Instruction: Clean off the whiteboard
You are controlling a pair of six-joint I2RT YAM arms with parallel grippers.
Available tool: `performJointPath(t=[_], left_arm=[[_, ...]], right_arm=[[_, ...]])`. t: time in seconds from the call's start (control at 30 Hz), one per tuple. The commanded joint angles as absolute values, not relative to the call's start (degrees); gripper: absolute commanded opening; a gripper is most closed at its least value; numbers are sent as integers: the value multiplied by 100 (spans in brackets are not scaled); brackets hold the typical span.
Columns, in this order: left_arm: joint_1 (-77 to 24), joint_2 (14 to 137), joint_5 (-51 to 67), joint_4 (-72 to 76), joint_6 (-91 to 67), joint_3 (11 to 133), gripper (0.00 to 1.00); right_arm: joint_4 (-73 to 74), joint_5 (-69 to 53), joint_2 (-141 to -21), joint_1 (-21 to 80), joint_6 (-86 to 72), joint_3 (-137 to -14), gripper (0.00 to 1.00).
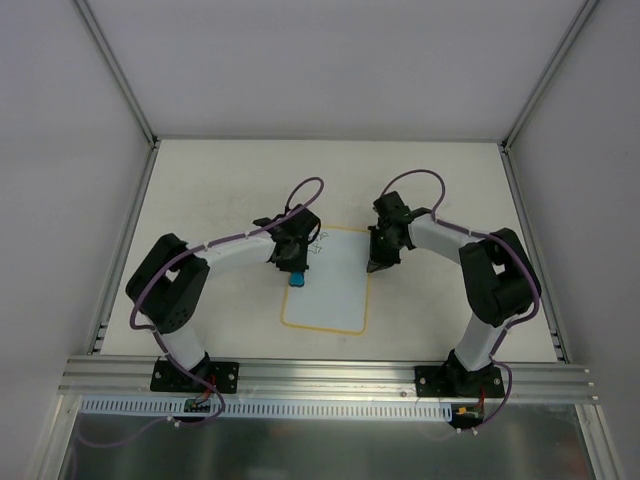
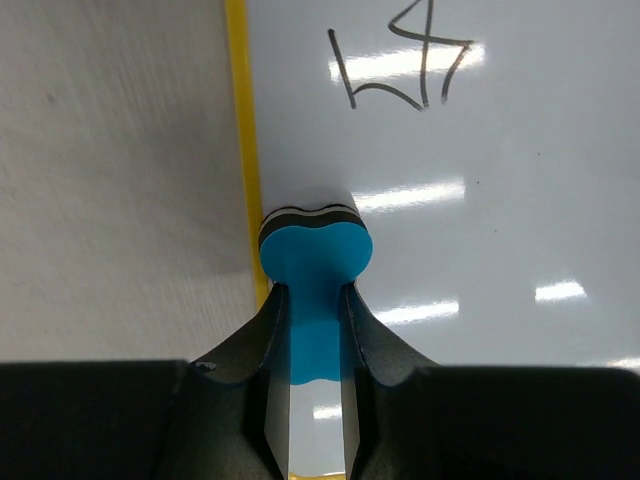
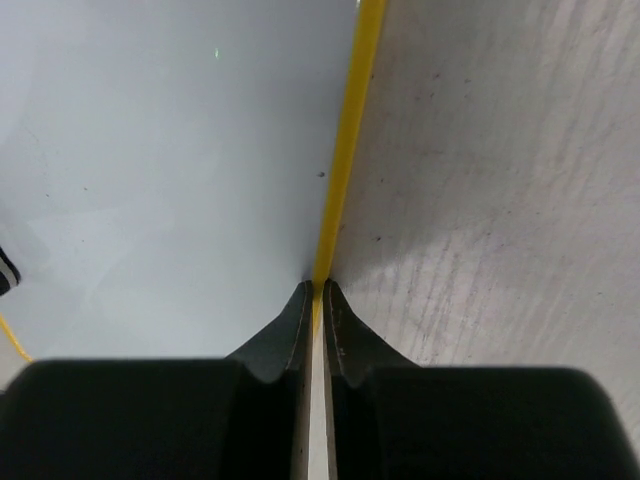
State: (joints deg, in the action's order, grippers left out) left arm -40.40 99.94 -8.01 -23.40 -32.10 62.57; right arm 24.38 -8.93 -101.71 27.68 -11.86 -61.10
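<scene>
**Item 1, whiteboard (image 1: 335,290).** Small white board with rounded corners and a thin yellow border (image 3: 350,150). It lay flat near the middle of the tabletop (image 1: 220,180), between the two arms, with its long sides running away from the arm bases. Dark scribbles (image 2: 400,65) stood on its face near the far left corner. The rest of the visible face was clean and glossy, and it reflected overhead lights.

**Item 2, blue eraser (image 2: 315,255).** Waisted blue block with a dark layer and a pale stripe at its far end. It sat at the board's left edge, overlapping the yellow border, nearer the arm bases than the scribbles.

**Item 3, left gripper (image 1: 296,272).** The jaws were clamped on the eraser's narrow waist, one finger on each side.

**Item 4, right gripper (image 3: 318,290).** The jaws were drawn together with only a thin slit between them, and nothing could be seen held there. The tips were down at the board's right border, which ran in line with the slit.

**Item 5, surface.** Off-white tabletop, matt and lightly speckled with faint scuffs in the right wrist view.

**Item 6, surroundings.** Plain white wall panels (image 1: 330,60) enclosed the far side and both flanks, joined by metal corner posts. An aluminium rail (image 1: 330,375) along the near edge carried both arm bases. Purple cables (image 1: 305,190) looped over each arm.
</scene>
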Motion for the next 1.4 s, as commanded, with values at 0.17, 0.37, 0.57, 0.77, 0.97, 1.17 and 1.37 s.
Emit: performJointPath(t=[0.17, 0.37, 0.57, 0.77, 0.97, 1.17, 1.37], left_arm=[[-4438, 9344, -404, -2900, -3700, 5563, 0], [-4395, 9422, -659, -3006, -3525, 6266, 0], [-4131, 9475, -852, -3067, -3208, 6846, 0], [-3753, 9747, -949, -3067, -2927, 7259, 0], [-3648, 10133, -993, -3067, -2769, 7550, 0], [-3533, 10380, -1125, -3067, -2804, 7567, 0], [-3498, 10722, -1231, -3059, -2751, 7664, 0]], right_arm=[[2821, -958, -9985, 2988, -1028, -5713, 14], [2988, -686, -9765, 2979, -1257, -6073, 25], [3006, -378, -9879, 2971, -1467, -6495, 27], [2980, -281, -10256, 2936, -1591, -6767, 26], [2971, -246, -10538, 2936, -1608, -6934, 23], [2936, -343, -10714, 2936, -1626, -6829, 14], [2918, -308, -10758, 2936, -1521, -6645, 0]])
